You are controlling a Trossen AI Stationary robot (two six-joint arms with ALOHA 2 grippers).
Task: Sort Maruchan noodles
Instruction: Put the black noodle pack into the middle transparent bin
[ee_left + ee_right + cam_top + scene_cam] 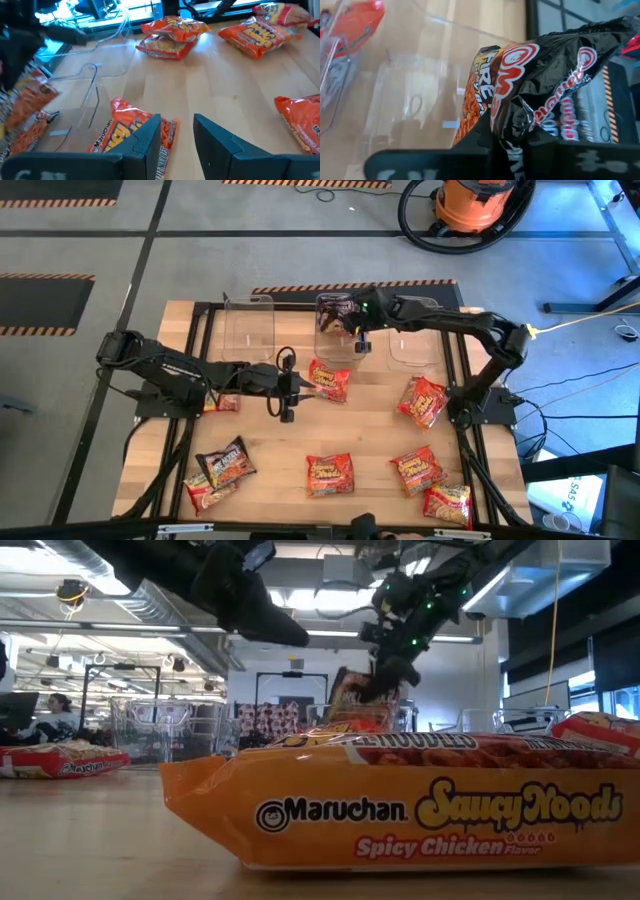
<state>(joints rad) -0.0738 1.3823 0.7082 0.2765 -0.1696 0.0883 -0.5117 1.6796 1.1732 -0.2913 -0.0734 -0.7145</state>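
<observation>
My right gripper is shut on a dark Maruchan noodle packet over the middle clear tub at the table's far edge. In the low view the packet hangs under the gripper. My left gripper stands open well above the table at mid-table, its fingers just beside an orange packet that lies flat on the wood. Several more red-orange packets lie flat around the table, such as one on the right and one near the front. My right gripper pinches a crumpled end of the dark packet between its two fingers. The fingers slant down from above. The packet hangs below them, lifted clear of the table, over the middle tub.
Two more clear tubs stand at the far edge, left and right of the middle one. A dark packet lies front left beside a red one. A black frame borders the table. Bare wood lies at mid-table.
</observation>
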